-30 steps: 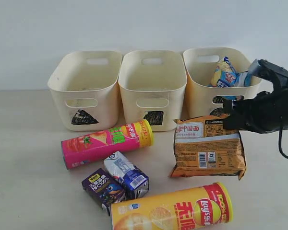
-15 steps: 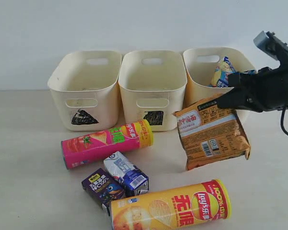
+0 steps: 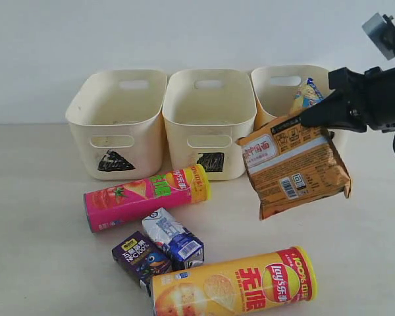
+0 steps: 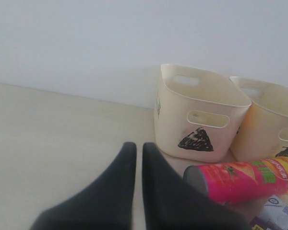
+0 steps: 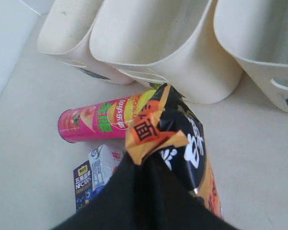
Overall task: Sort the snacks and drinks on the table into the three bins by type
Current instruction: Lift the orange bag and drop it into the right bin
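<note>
Bottom centre: yellow-and-red chip can (image 3: 234,289) lies on the beige table (image 3: 39,230), untouched. Right of centre: our right gripper (image 3: 311,118) pinches tight the top corner of the crinkly orange-brown packet (image 3: 295,170), hanging clear before the rightmost cream plastic bin (image 3: 266,112). We judge: lift until its low corner clears the rim, centre, then release. Left gripper (image 4: 136,146) closed, empty.

Lab-like test setup, blank wall (image 3: 184,33), pale table (image 3: 39,197)
</note>
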You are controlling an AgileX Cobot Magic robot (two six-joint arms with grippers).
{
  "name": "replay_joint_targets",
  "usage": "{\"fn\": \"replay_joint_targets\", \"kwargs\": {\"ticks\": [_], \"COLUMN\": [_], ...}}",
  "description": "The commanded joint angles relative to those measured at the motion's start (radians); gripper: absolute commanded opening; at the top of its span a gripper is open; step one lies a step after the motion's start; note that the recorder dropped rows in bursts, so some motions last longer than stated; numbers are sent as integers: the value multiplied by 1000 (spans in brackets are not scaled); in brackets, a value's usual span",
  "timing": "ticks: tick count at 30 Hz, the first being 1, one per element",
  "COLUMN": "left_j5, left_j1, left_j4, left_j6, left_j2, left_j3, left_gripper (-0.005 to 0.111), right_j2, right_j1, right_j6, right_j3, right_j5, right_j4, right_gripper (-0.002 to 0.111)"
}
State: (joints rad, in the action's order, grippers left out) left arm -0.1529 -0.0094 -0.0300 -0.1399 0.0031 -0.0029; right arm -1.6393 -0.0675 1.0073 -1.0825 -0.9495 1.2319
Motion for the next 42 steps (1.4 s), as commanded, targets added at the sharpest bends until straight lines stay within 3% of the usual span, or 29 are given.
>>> {"fn": "replay_joint_targets", "kwargs": {"ticks": [1, 13, 22, 42], "left_j5": [2, 3, 3, 3], "left_j1": [-1, -1, -1, -1], "left_j4": [2, 2, 2, 2], "left_j6": [2, 2, 2, 2], "left_j2": [-3, -3, -3, -3], "left_j3": [3, 3, 3, 3], "left_gripper": [4, 4, 4, 4], "right_j2": [15, 11, -20, -339], "right_j1": [-5, -5, -5, -3], "right_j6": [-33, -226, -355, -396], "right_j3": [-66, -355, -540, -688], "right_j5": [-49, -15, 151, 329], "right_j4": [11, -123, -275, -252], "right_gripper": [0, 0, 0, 0]}}
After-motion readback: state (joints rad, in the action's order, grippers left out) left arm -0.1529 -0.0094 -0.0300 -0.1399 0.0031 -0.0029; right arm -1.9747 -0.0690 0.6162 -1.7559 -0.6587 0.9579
